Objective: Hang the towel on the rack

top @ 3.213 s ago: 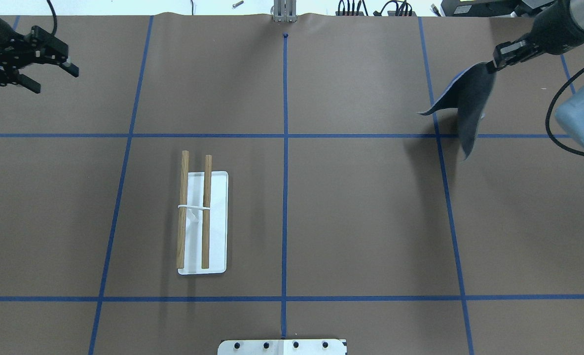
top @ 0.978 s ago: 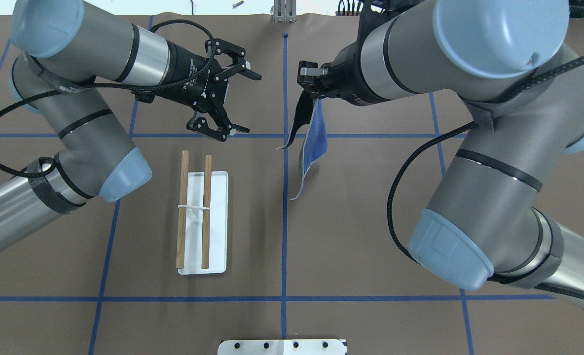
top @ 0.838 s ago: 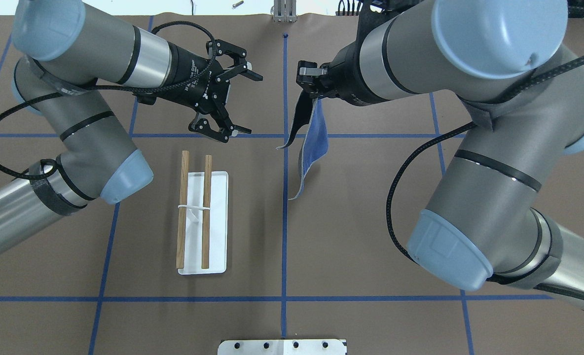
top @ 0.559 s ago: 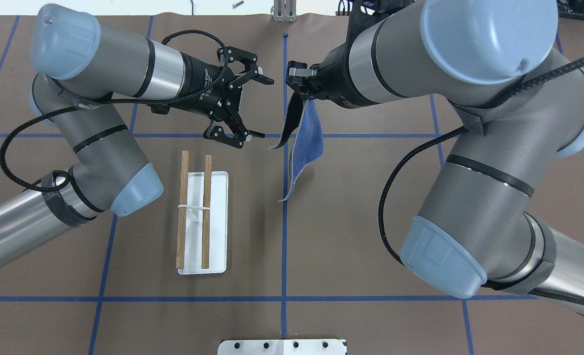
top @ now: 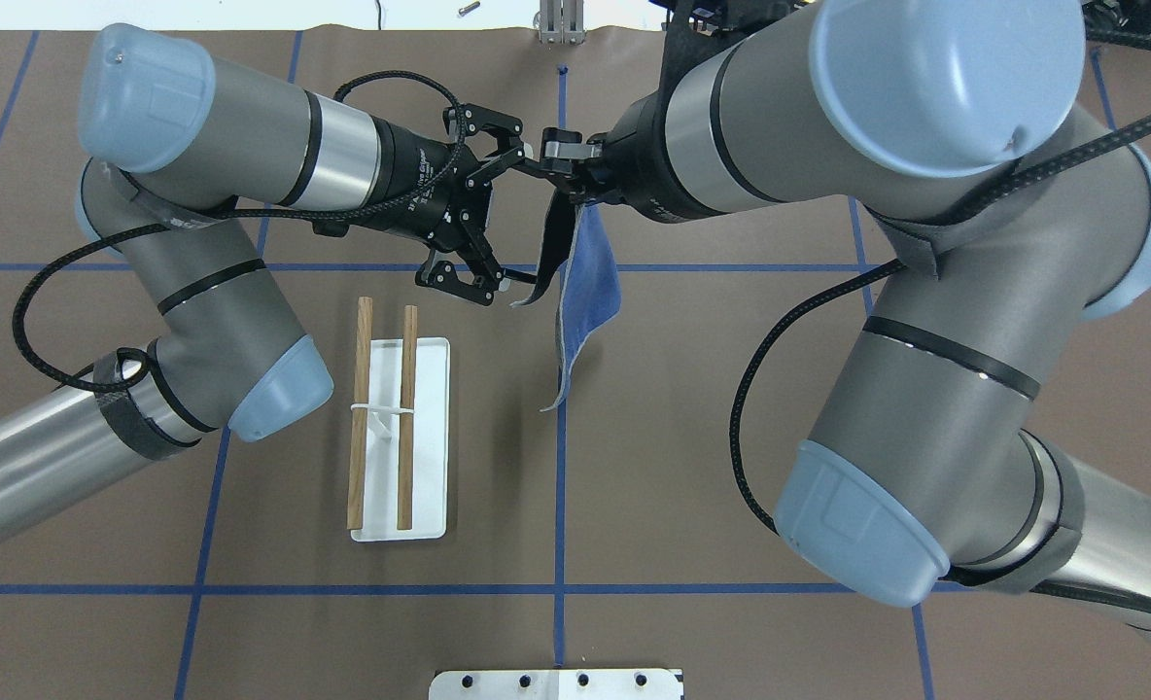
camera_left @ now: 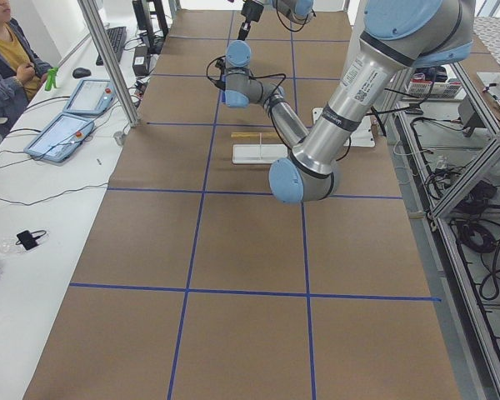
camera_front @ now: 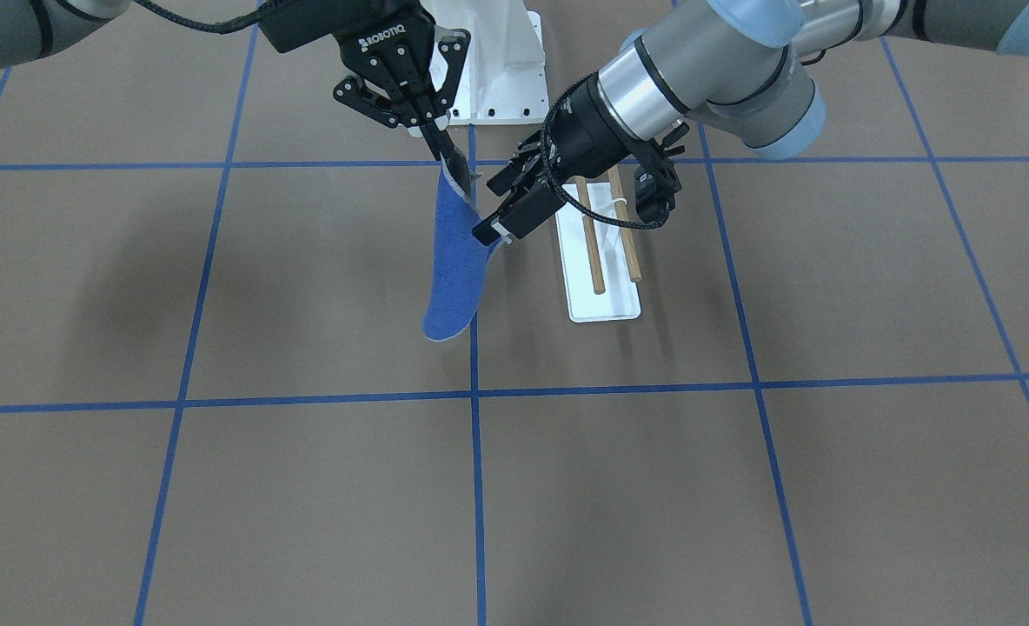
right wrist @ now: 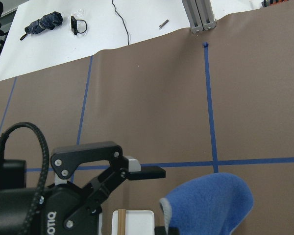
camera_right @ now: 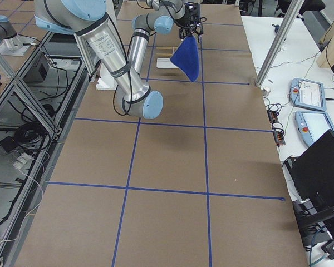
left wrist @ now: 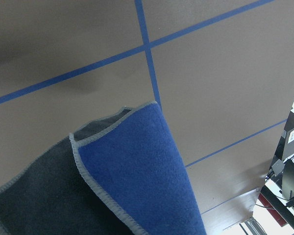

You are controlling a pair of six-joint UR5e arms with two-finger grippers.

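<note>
My right gripper (top: 564,167) is shut on the top of the royal-blue towel (top: 591,282), which hangs folded above the table's centre line and shows its dark grey back. It also shows in the front view (camera_front: 454,269) under the right gripper (camera_front: 452,165). My left gripper (top: 520,228) is open, its jaws spread beside the towel's upper edge, close to the right gripper; I cannot tell whether it touches. The rack (top: 381,418), two wooden bars on a white base (top: 432,457), stands to the left with nothing on it.
Blue tape lines grid the brown table. A white mounting plate (top: 556,683) sits at the near edge. Both arms crowd the middle back of the table. An operator (camera_left: 4,50) sits at a side desk.
The right arm has carried the towel left to the centre line. The left gripper has moved right up to the towel, still open.
</note>
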